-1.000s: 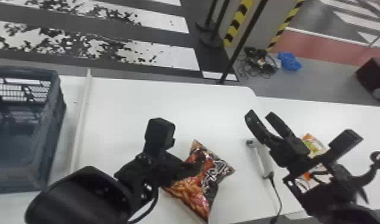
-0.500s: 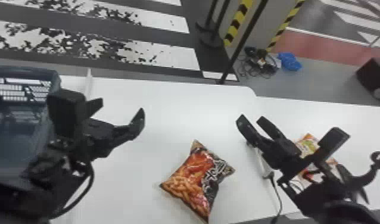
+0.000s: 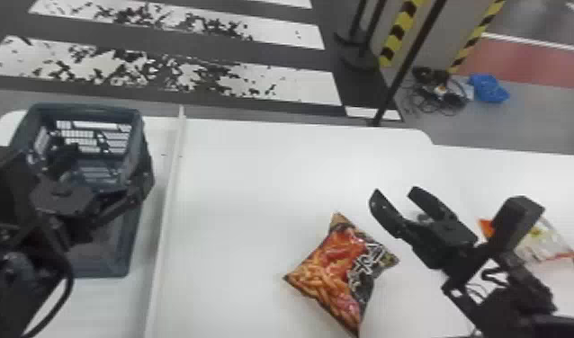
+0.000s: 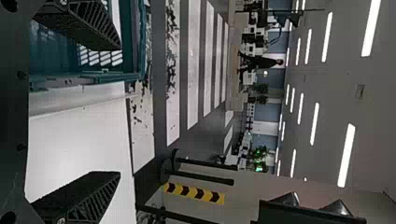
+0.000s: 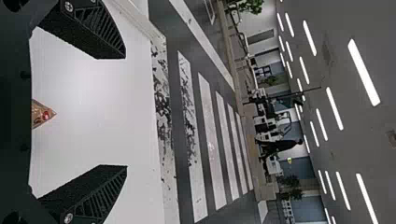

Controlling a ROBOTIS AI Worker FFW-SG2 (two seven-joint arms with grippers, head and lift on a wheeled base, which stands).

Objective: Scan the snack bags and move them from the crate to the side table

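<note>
Over the crate (image 3: 140, 139) at the left, my left gripper (image 3: 110, 162) stands open and hides part of the crate's inside; in the left wrist view nothing lies between the fingers of that gripper (image 4: 118, 111), and the crate's rim (image 4: 105, 76) runs beside one finger. A red and black snack bag (image 3: 335, 269) rests on the white table. To the right of it my right gripper (image 3: 394, 193) is held open above the table. In the right wrist view this gripper (image 5: 125, 112) has a corner of a bag (image 5: 42, 115) beyond its base. Another bag (image 3: 538, 245) lies partly behind the right arm.
A raised white strip (image 3: 164, 215) separates the crate's side from the middle of the table (image 3: 245, 180). Beyond the far edge stands a dark pole (image 3: 407, 65); cables (image 3: 434, 96) and a blue item (image 3: 488, 88) lie on the floor.
My left arm has moved away from over the red and black bag, leftward to the crate, leaving the bag on the table. The head view has turned somewhat left. My right arm has moved down a little.
</note>
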